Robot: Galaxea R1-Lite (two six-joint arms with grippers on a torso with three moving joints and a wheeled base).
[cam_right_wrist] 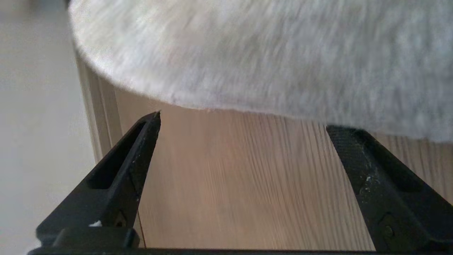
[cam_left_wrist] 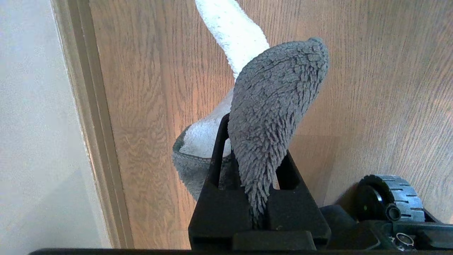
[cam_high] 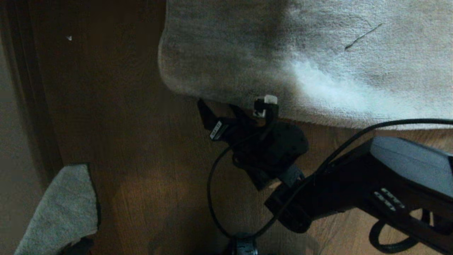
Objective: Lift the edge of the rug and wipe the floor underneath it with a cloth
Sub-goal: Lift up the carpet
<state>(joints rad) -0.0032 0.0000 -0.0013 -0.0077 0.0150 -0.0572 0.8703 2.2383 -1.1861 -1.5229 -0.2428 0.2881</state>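
Note:
The pale plush rug [cam_high: 318, 53] fills the top of the head view, and its edge [cam_high: 219, 97] is lifted off the brown wood floor [cam_high: 148, 159]. My right gripper [cam_high: 235, 108] sits low at that edge, open wide. In the right wrist view the right gripper [cam_right_wrist: 244, 122] spans bare floor [cam_right_wrist: 247, 184], with one fingertip [cam_right_wrist: 339, 138] reaching the rug edge [cam_right_wrist: 247, 102] and nothing between the jaws. My left gripper [cam_left_wrist: 253, 156], parked at the lower left, is shut on the grey terry cloth [cam_left_wrist: 276, 106], which hangs above the floor. That cloth [cam_high: 60, 209] also shows in the head view.
A wall and baseboard [cam_high: 21, 106] run along the left side. A black cable [cam_high: 212, 184] loops from the right arm [cam_high: 389, 177] over the floor. The base wheel [cam_left_wrist: 393, 198] sits near the left gripper. A dark thread [cam_high: 364, 35] lies on the rug.

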